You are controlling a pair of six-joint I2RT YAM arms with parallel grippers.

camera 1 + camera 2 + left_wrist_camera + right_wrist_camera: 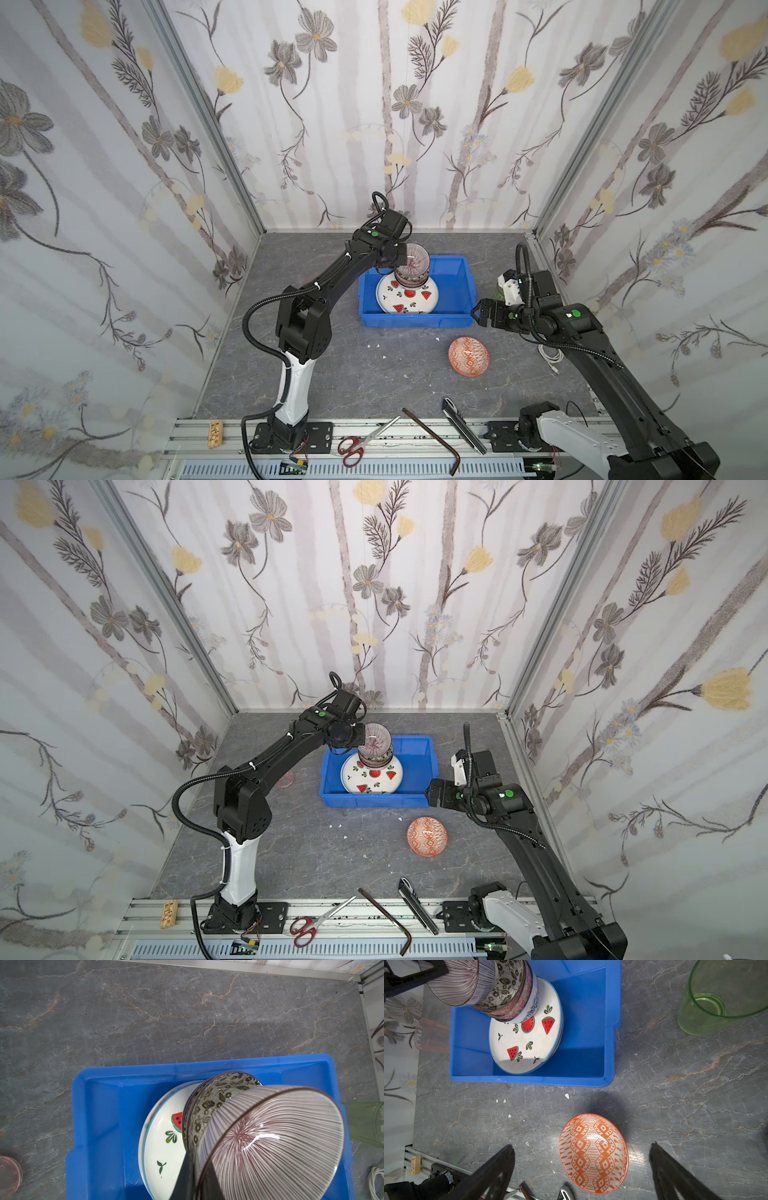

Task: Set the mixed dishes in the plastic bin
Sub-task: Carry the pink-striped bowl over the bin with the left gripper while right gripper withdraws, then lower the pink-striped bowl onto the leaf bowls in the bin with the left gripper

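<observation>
Clamping the tilted striped bowl (270,1142), your left gripper (198,1176) is risking toppling the bowl stack (512,1001) beneath its jaws; your right gripper (581,1147) is hovering, jaws apart.

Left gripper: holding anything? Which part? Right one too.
Left gripper is shut on the striped bowl, pinching its rim, one finger inside and one outside, with the bowl tilted over the blue bin. Right gripper is open, holding nothing.
</observation>
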